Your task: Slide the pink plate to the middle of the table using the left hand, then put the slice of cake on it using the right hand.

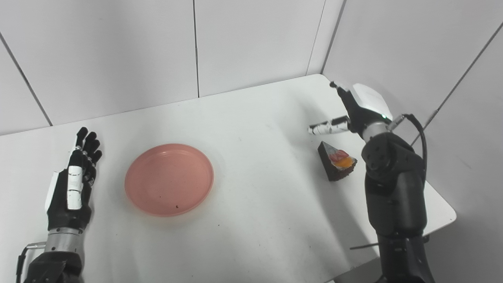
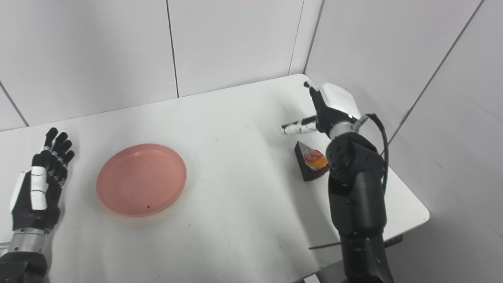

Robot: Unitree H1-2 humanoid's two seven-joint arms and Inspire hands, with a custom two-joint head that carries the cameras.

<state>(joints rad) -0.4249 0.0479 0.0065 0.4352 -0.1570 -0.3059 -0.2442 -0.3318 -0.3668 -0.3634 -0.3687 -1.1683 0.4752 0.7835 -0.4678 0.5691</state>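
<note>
The left hand is resting at the left edge of the white surface, fingers apart and pointing away from the robot, holding nothing. Its palm side is facing toward the pink plate, which is lying flat just beside it, a gap of bare surface showing between the two. The plate is sitting left of the surface's middle, and a small dark speck is showing near its front rim.

The right hand is hovering over the far right part of the surface, near the back corner, with its white back turned up. Its thumb is sticking out to the left and the other fingers are stretching away toward the wall; it is gripping nothing. Whether the fingertips are touching the surface is not clear from either view.

The slice of cake is standing on the surface just in front of that hand, close against the right forearm. It is a dark wedge with red and orange topping, its narrow end pointing to the back. The cake and the plate are sitting well apart.

White panelled walls are closing in the surface at the back and right.
</note>
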